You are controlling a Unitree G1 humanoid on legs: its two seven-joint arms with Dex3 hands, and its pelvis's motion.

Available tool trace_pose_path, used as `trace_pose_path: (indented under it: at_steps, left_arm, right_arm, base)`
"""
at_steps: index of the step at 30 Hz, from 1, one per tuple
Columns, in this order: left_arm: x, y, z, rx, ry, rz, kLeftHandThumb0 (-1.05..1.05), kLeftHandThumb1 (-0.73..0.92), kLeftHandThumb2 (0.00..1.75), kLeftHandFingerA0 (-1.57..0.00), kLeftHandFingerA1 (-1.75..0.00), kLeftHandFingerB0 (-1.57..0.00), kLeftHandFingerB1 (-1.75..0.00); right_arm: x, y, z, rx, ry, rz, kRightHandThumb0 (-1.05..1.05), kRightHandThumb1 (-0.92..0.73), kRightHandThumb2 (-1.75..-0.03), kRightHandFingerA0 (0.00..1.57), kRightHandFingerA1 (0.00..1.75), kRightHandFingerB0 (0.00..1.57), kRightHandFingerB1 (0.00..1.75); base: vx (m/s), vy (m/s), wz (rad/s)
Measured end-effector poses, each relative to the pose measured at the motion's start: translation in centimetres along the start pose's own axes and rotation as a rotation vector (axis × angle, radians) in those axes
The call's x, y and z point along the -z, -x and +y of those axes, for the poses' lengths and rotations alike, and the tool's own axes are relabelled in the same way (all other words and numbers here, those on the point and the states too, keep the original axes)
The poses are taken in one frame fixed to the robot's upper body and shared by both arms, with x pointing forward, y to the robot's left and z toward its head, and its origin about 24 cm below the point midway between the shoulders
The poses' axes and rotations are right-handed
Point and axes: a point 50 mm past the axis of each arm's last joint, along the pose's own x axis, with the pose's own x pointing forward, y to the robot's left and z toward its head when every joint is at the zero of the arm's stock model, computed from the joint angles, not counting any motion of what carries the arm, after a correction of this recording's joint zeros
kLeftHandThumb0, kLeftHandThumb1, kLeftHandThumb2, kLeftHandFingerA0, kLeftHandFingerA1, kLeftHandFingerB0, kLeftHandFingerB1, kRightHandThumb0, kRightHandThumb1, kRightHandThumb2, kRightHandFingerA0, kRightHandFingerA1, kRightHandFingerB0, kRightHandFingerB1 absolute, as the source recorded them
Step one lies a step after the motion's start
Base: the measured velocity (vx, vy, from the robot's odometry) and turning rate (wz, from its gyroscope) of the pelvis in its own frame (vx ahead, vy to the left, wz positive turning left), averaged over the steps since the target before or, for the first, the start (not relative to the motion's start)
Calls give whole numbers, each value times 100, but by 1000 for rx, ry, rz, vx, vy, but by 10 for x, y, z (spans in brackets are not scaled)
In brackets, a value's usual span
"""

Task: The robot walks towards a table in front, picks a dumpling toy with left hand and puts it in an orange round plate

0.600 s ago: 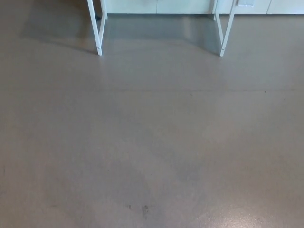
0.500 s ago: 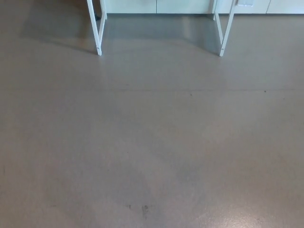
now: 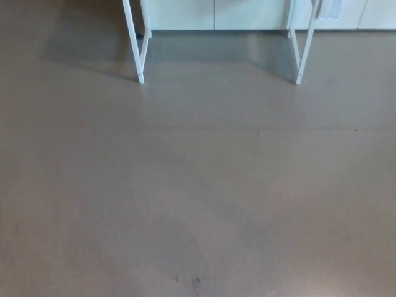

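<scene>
Hands: neither L nor R in view, so finger state can't be told; no ref point for placing things, no arm showing either. Visible items: grey floor [image 3: 198, 185], two white table legs [image 3: 137, 49] [image 3: 303, 52] at top edge, pale cabinet fronts [image 3: 216, 13] behind; dumpling toy and orange plate not in view, presumably up on the tabletop above frame. Change vs. 0.5 s ago: whole pic shifted down and right w/ legs lower in frame, i.e. camera moved, not the objects; judged walking approach in progress, pick not yet started.
</scene>
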Motion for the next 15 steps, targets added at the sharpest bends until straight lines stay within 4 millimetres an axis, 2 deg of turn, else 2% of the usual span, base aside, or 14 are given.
trace_pose_path:
  at_steps: [1,2,5,6,7,8,10,15]
  left_arm:
    - [1,0,0,1,-1,1,-46,47,79,-55,-59,-27,-45]
    - [1,0,-1,2,-3,2,-44,47,79,-55,-60,-26,-45]
    - [0,0,-5,14,-6,1,-44,47,79,-55,-60,-26,-45]
    - [-2,-1,-1,3,-9,-4,-38,59,58,-65,-55,-35,-32]
    - [-3,-1,3,-7,-11,-8,-38,59,58,-65,-55,-35,-32]
    - [-5,-1,7,-17,-16,-12,-37,61,59,-67,-57,-33,-32]
    - [-5,-1,7,-20,-23,-11,-36,61,59,-70,-62,-33,-33]
    - [-3,-1,7,-17,-27,-6,-36,62,58,-69,-58,-33,-32]
  right_arm:
    - [0,0,0,-1,0,1,-39,-73,-62,69,44,35,32]
    - [0,0,0,-2,-1,1,-47,-61,-84,63,57,31,44]
    - [1,0,0,-7,-7,2,-47,-61,-84,63,57,31,44]
    - [1,0,4,-20,-10,3,-46,-61,-83,63,57,30,44]
    - [1,0,5,-24,-11,2,-46,-61,-83,63,57,30,44]
    - [1,0,5,-26,-12,1,-38,-73,-61,65,43,35,32]
    - [3,0,6,-33,-14,7,-38,-73,-62,64,43,34,32]
    - [3,0,6,-41,-17,6,-40,-71,-62,69,46,33,32]
  base:
    - [89,153,-13]
    - [123,250,-28]
    - [241,348,-45]
    - [359,217,-2]
    - [240,271,-20]
    - [152,222,-11]
    - [171,151,0]
    - [207,-9,9]
